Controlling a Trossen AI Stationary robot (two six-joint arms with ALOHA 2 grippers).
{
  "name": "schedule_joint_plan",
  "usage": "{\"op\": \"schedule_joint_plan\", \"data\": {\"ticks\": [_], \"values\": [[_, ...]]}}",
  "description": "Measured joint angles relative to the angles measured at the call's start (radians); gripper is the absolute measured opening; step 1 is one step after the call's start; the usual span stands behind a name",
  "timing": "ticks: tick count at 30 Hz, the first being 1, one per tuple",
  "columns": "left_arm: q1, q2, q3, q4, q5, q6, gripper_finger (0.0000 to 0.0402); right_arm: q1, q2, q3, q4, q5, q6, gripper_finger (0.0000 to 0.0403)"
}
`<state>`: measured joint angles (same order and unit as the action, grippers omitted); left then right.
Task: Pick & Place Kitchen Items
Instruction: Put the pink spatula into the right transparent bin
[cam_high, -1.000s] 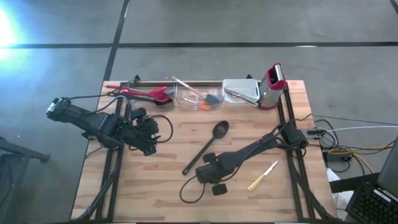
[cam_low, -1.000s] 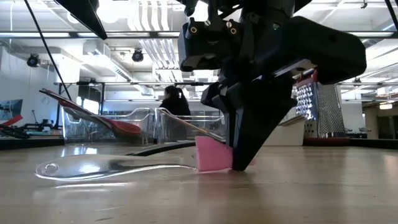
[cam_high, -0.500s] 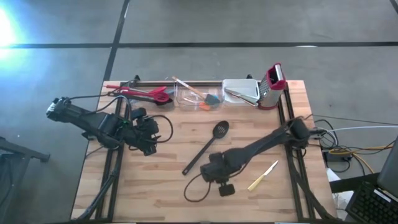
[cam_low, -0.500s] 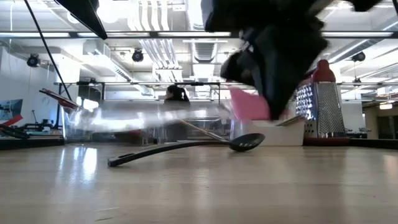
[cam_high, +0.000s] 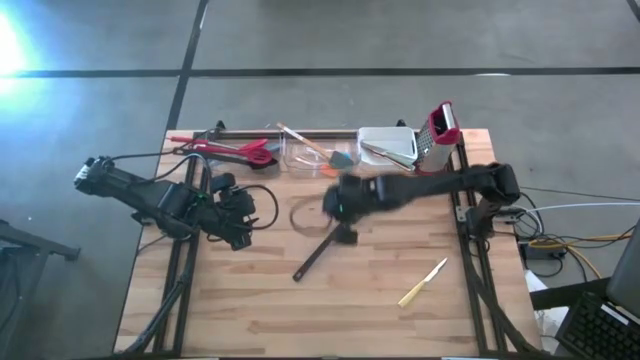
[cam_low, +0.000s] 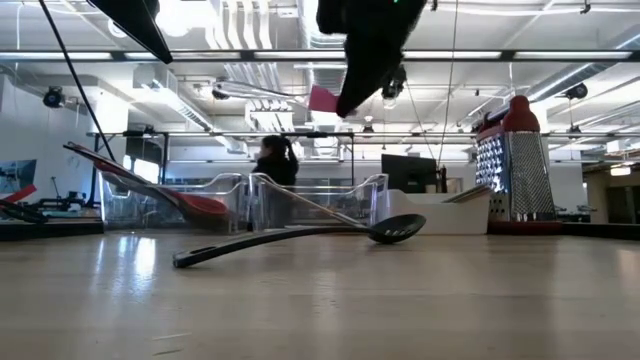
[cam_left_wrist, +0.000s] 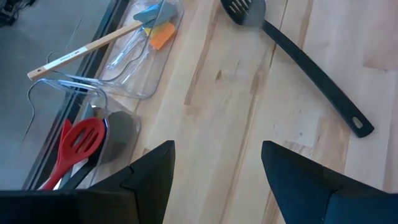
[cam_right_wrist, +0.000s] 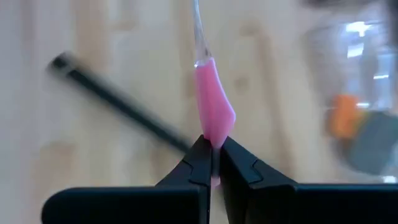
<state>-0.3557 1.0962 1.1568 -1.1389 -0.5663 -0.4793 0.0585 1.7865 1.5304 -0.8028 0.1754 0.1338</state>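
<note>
Since the earlier frame, we see the right gripper (cam_right_wrist: 211, 163) has swung from the table's near side up toward the clear rectangular tub (cam_high: 318, 155), lifted well above the wooden table (cam_high: 250, 290). Its fingers are clamped on the pink-bladed scraper with clear handle (cam_right_wrist: 213, 112), which projects forward above the black slotted spoon (cam_high: 318, 258). We see the left gripper (cam_left_wrist: 214, 165) spread wide, waiting at the left side.

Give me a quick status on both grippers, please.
Right gripper shut on pink scraper, airborne near clear tub. Left gripper open, idle. Slotted spoon lies below.
</note>
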Motion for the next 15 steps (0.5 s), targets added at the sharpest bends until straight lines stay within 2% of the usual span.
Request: {"op": "schedule_joint_plan", "data": {"ticks": [8,15], "values": [[0.0,0.0,0.0,-0.004,0.0,0.003,0.0245,-0.239,-0.001,0.001,0.025,-0.006,-0.066,0.0009],[-0.001,0.0,0.0,-0.004,0.0,0.004,0.0245,-0.389,0.002,0.001,0.113,-0.105,-0.081,0.0008]]}}
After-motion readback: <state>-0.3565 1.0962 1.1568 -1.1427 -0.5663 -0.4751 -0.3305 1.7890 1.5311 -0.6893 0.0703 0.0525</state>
